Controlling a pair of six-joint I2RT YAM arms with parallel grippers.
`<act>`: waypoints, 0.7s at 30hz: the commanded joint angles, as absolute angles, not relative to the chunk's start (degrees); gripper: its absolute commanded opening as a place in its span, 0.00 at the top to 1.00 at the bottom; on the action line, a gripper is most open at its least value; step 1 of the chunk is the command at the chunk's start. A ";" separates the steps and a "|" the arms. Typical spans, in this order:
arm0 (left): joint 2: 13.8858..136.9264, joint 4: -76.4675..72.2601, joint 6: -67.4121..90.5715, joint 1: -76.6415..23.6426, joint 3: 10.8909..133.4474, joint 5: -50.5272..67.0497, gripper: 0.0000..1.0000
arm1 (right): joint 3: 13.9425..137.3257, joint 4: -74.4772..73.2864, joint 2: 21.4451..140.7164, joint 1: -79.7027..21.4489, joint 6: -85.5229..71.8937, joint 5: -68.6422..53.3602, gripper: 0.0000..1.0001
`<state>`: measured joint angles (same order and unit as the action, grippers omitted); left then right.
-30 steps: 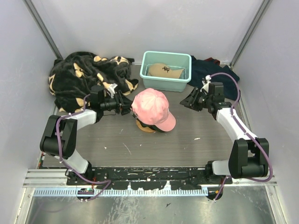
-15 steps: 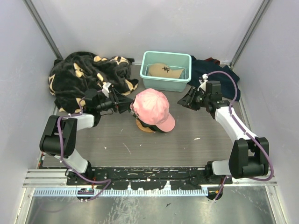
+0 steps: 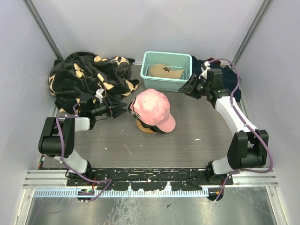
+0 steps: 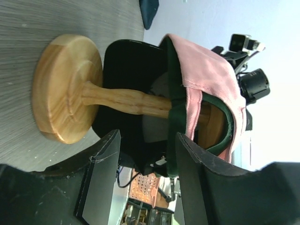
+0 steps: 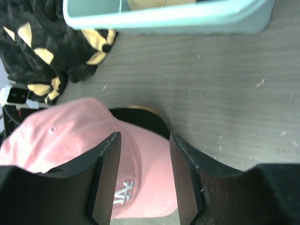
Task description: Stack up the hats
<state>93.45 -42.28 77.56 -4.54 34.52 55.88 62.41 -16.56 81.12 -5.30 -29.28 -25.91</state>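
Flanking the pink cap (image 3: 152, 107) on its stand (image 4: 65, 89): left fingers (image 4: 101, 180), right fingers (image 5: 105, 183), both spread, empty; bin (image 3: 165, 84) behind.

The left end effector (image 3: 119, 108) and right end effector (image 3: 185, 89) hover, jaws spread.

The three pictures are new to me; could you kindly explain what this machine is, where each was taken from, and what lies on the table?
It is a pair of robot arms bolted at the near edge of the table, each ending in a two-finger gripper. The wide picture comes from a fixed camera above and behind them; the other two come from cameras on the wrists. The left gripper and right gripper are both open and hold nothing. Mid-table, a wooden stand carries a pink cap, with a dark green cap and a black cap beneath it. A tan cap lies in a teal bin. A black blanket and a navy cloth lie at the back.
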 commanded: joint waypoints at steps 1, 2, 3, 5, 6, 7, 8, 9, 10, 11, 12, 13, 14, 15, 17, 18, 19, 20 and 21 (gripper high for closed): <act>92.49 -38.51 73.50 -1.94 33.89 56.26 0.42 | 73.06 -15.68 85.92 -5.70 -25.97 -21.98 0.47; 92.40 -38.00 73.22 -1.52 34.26 56.30 0.42 | 75.35 -15.87 87.85 -5.70 -25.52 -20.84 0.46; 92.38 -37.06 72.93 -1.22 34.66 56.42 0.42 | 77.60 -15.84 89.72 -5.79 -25.27 -19.58 0.44; 92.23 -36.14 72.71 -0.82 35.82 56.58 0.42 | 81.98 -15.28 93.82 -5.93 -25.34 -17.61 0.42; 92.14 -35.92 72.73 -0.67 36.16 56.59 0.42 | 84.06 -15.28 96.09 -6.04 -25.38 -16.56 0.42; 91.93 -35.54 72.83 -0.62 36.59 56.56 0.42 | 86.09 -15.16 98.01 -6.16 -25.85 -15.26 0.42; 91.63 -34.91 72.79 -0.54 36.99 56.52 0.42 | 87.74 -14.32 100.27 -6.21 -26.38 -14.47 0.42; 91.30 -34.37 72.65 -0.35 37.40 56.45 0.42 | 89.64 -14.26 102.22 -6.28 -27.03 -13.68 0.42; 90.85 -33.52 72.37 -0.20 37.90 56.43 0.42 | 91.95 -14.76 104.12 -6.41 -27.66 -12.60 0.42; 90.55 -32.45 71.90 0.01 38.37 56.38 0.41 | 94.35 -16.30 106.00 -6.47 -28.15 -11.04 0.42; 90.12 -31.33 71.49 0.07 38.81 56.30 0.41 | 97.04 -17.15 107.91 -6.64 -28.74 -10.43 0.42; 89.69 -30.42 71.13 0.33 39.22 56.26 0.41 | 100.02 -19.41 109.71 -6.86 -29.18 -8.95 0.42; 89.46 -29.55 70.77 0.46 39.56 56.18 0.41 | 102.60 -20.92 111.50 -7.00 -29.54 -8.10 0.42; 89.24 -28.84 70.49 0.66 39.82 56.02 0.41 | 105.46 -22.80 113.03 -7.27 -29.73 -7.29 0.42; 88.96 -28.32 70.38 1.14 40.02 55.86 0.41 | 110.90 -25.72 116.29 -7.59 -30.58 -6.64 0.42; 88.90 -28.28 70.40 1.34 39.98 55.75 0.41 | 113.61 -27.22 117.53 -7.80 -30.78 -5.84 0.42; 88.87 -28.30 70.40 1.52 39.99 55.61 0.41 | 115.84 -28.53 118.83 -8.02 -31.01 -5.14 0.41; 88.84 -28.21 70.40 1.72 40.01 55.56 0.41 | 118.79 -29.92 120.50 -8.11 -31.33 -4.43 0.41; 88.85 -28.26 70.47 1.87 39.95 55.47 0.41 | 121.25 -31.65 121.70 -8.17 -31.79 -3.87 0.41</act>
<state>89.93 -30.04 71.61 1.10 38.70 55.75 111.55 -26.44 120.20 -7.35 -29.54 -8.19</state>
